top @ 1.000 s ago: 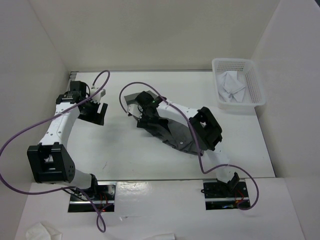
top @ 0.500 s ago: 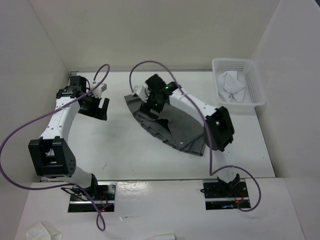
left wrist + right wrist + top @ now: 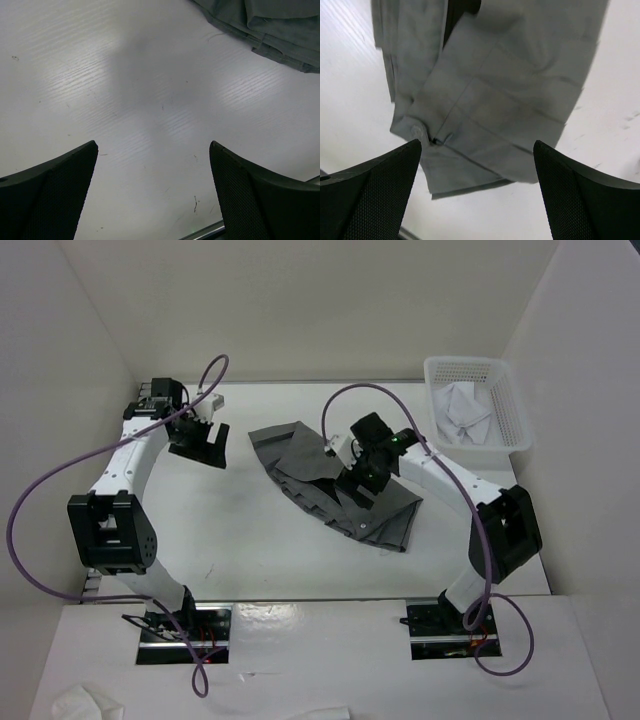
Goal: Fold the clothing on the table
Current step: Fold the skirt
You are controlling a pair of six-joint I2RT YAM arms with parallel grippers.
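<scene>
The skirt (image 3: pixel 305 475) is soft, light cloth. It will likely sag and drape the moment a corner is lifted, and the pleats may slide over one another, so a pinch should take every layer at an edge. A sensible hold looks like the two ends of one long edge, one pincer at each, so the cloth hangs flat rather than bunching. The stitched band near what looks like a button (image 3: pixel 416 131) seems the firmest place to grip.

It lies in the middle of the table (image 3: pixel 250 540), running from about 10 o'clock to 4 o'clock in the overhead view. It is dark grey, rumpled, with layers partly doubled over and creased panels overlapping.

The right pincer (image 3: pixel 358 472) hovers over the skirt's middle with its fingers spread wide and nothing between them; its own camera shows the cloth (image 3: pixel 495 100) lying loose below. The left pincer (image 3: pixel 200 448) is also spread and empty, over bare table at the skirt's 9 o'clock, with only the skirt's edge (image 3: pixel 270 25) in its view at 1 o'clock.
</scene>
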